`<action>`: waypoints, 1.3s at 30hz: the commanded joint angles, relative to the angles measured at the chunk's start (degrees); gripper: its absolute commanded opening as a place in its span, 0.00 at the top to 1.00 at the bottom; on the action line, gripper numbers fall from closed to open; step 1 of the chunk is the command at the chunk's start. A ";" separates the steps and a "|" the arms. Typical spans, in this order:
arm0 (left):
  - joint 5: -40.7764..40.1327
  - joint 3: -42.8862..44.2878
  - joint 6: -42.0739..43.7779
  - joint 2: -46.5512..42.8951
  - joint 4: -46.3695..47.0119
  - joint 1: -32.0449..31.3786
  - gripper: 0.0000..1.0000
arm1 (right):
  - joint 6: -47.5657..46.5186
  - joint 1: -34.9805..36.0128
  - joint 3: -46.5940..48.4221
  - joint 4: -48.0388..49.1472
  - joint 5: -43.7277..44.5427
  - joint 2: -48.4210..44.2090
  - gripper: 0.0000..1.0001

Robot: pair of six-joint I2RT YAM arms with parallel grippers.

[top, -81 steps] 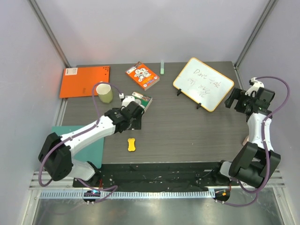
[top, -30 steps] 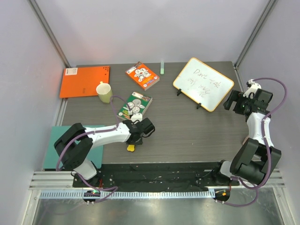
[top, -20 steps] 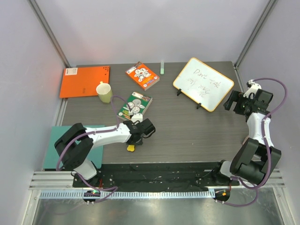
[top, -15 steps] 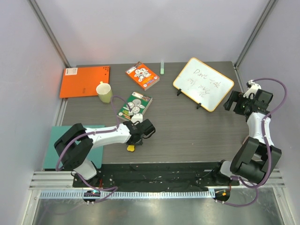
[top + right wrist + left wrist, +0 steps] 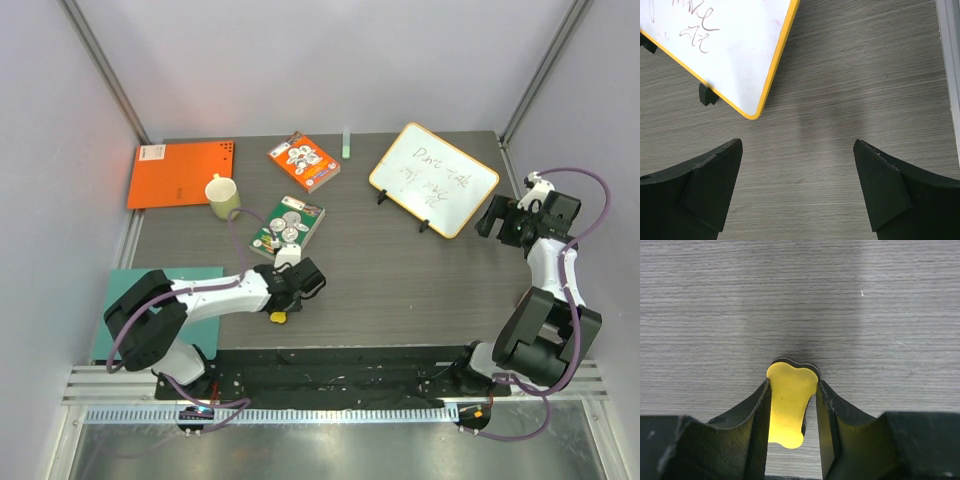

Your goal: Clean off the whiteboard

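The whiteboard (image 5: 434,179), upper right in the overhead view, looks light, stiff and tippy on its feet; brace its frame corner. Beside it the right gripper (image 5: 797,144) gapes wide, while the left gripper (image 5: 793,385) seemingly pinches the yellow eraser (image 5: 789,407).

The table (image 5: 880,300) is matt grey wood-grain laminate, the whiteboard (image 5: 725,55) a smooth white sheet in a yellow-orange plastic-looking frame, the yellow eraser (image 5: 790,405) smooth and matt, and the left claw (image 5: 792,384) has dull black, faintly grainy pads (image 5: 757,440).
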 commanded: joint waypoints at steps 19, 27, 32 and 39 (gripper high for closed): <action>5.84 1.36 15.63 -10.80 7.70 3.41 1.00 | -3.64 -1.44 2.08 -0.30 -9.30 1.80 0.02; 8.47 13.94 23.19 -3.51 10.42 3.68 1.00 | -4.35 -2.05 6.03 -0.39 -9.05 3.20 0.02; 14.88 23.07 28.37 4.39 14.02 5.52 1.00 | -3.21 -2.41 10.16 0.57 -11.43 6.89 0.02; 21.57 44.15 28.38 20.21 9.21 6.58 1.00 | -0.05 -6.44 18.86 2.33 -19.86 18.40 0.03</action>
